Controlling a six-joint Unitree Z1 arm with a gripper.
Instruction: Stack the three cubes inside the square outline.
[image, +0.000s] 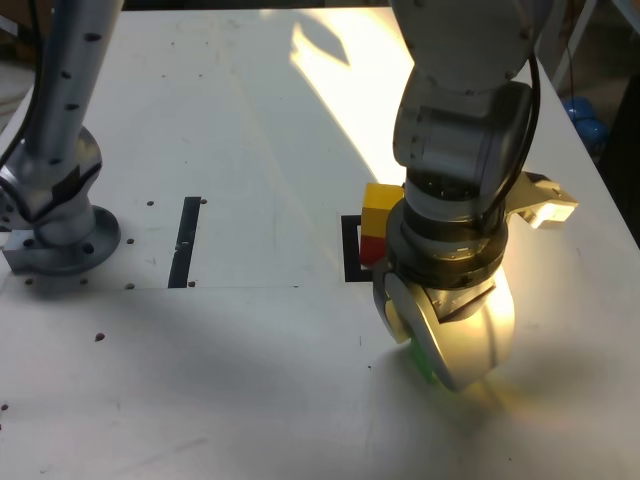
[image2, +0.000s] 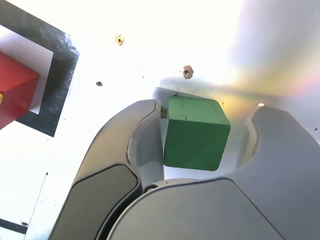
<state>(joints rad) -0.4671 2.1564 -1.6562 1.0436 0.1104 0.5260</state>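
Tool (image2: 205, 137) low over the white counter (image: 250, 150), pointed down, jaws astride the green cube (image2: 194, 134). One jaw touching or nearly touching a side face of the cube; a bright gap between the opposite face and the other jaw. Partly closed, then, not clamped: nothing held yet so far as the wrist view shows. Green cube flat on the counter, outside the square outline (image2: 61, 75) and near it. In the exterior view only a sliver of green (image: 424, 360) visible beneath the tool, toward the near edge of the counter.

Red cube (image2: 14, 92) inside the square outline, on its white middle. Yellow cube (image: 381, 208) directly on top of the red cube in the exterior view, both partly hidden behind the wrist housing. Only one side of the black frame visible there, at the exterior view's left of the stack.

Narrow black strip (image: 186, 242) on the counter, well apart from the outline toward the exterior view's left. Arm base (image: 60, 235) bolted down farther left still. Strong yellowish glare across the counter around the tool. Small dark holes (image2: 187, 72) dotted over the surface.
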